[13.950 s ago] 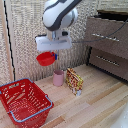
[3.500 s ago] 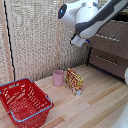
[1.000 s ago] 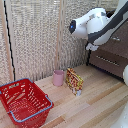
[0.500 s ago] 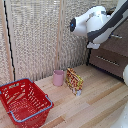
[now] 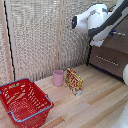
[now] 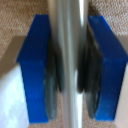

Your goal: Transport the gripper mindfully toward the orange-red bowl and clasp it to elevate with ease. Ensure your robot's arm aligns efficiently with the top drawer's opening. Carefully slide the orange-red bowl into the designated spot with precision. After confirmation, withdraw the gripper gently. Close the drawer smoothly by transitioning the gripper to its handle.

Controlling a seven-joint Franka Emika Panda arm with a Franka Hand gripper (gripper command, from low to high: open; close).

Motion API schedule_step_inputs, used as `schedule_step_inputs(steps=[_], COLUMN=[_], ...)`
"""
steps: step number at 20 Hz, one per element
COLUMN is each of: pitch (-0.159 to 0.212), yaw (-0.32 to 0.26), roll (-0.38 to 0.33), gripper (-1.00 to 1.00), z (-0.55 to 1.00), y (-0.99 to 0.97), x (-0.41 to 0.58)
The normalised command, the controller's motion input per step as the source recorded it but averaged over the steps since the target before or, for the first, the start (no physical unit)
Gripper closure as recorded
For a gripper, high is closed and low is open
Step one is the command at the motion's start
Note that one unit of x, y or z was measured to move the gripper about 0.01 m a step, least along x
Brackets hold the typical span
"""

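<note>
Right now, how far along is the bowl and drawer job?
The bowl shows in neither view and the pincer carries none, so stowing looks finished, though the drawer's inside is hidden. In hand: the wrist view shows the blue fingers on either side of the silver handle, apparently gripping it. The exterior view shows the robot's arm at the drawer unit. Left: closing the drawer; whether it is closed cannot be told.

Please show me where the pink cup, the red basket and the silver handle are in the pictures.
pink cup (image 5: 58, 77), exterior view, middle of its side wall.
red basket (image 5: 31, 110), exterior view, its near side wall.
silver handle (image 6: 68, 65), wrist view, middle of the bar between the claw's blue fingers.
</note>
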Motion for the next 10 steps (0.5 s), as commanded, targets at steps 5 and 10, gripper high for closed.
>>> schedule_step_inputs(steps=[5, 10], pitch=[0.014, 0.019], yaw=[-0.036, -0.028], roll=[-0.047, -0.009], gripper=[1.0, 1.0], z=[0.12, 0.12], y=[-0.53, -0.77], x=[0.146, 0.071])
